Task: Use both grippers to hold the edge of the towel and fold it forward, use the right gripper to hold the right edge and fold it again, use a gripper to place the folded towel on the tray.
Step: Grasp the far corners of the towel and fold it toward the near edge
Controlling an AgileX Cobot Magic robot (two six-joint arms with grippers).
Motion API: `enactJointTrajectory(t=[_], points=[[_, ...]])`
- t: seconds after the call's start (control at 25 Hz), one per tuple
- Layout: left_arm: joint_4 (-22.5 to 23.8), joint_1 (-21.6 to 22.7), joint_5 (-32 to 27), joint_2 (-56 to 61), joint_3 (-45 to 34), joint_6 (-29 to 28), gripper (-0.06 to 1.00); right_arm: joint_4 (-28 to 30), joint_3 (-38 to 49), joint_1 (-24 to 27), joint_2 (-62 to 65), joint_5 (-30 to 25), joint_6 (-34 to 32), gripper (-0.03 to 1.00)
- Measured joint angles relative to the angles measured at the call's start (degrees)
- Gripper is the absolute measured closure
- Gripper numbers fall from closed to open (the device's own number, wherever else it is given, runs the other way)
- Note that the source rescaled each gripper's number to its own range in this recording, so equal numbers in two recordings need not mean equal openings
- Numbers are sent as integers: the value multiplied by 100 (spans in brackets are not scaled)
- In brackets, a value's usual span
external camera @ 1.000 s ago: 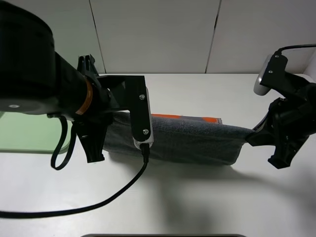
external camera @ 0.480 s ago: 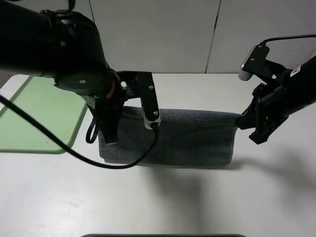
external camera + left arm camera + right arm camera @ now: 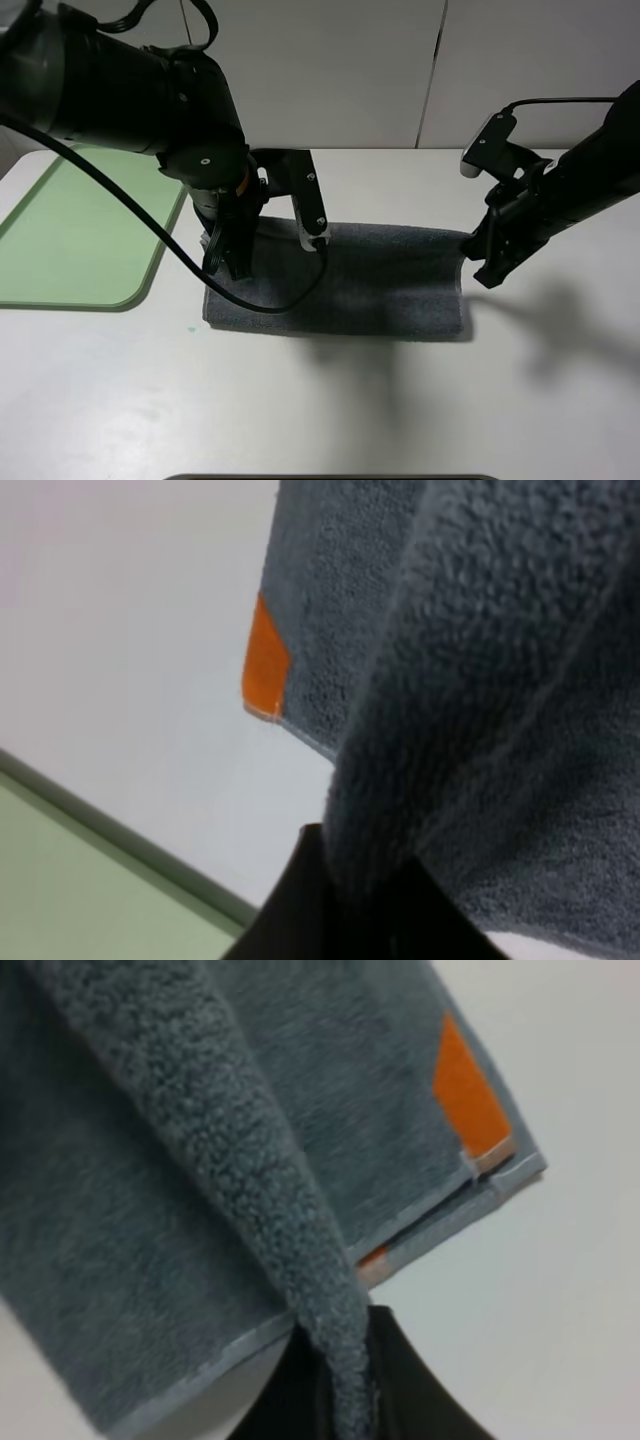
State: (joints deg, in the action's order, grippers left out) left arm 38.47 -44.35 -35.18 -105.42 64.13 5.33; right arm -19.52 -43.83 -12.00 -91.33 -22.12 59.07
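Left end effector (image 3: 228, 260) low, tight on towel (image 3: 385, 290)

Bright, even light falls from above; soft grey shadows lie on the white desk (image 3: 120, 400) beneath me. In my wrist views the towel (image 3: 500, 680) looks soft, slightly blurred.

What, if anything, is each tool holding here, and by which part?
The towel, held by both: the left tool pinches its left end, the right tool its right end.
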Motion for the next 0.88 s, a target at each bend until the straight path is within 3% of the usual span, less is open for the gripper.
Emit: enactJointTrajectory(t=[0.32, 0.88], points=[[-76, 232, 267, -235, 22, 0, 94, 2, 0, -49, -240, 428, 0, 97], [-153, 312, 382, -275, 26, 0, 90, 20, 0, -49, -243, 527, 0, 95]])
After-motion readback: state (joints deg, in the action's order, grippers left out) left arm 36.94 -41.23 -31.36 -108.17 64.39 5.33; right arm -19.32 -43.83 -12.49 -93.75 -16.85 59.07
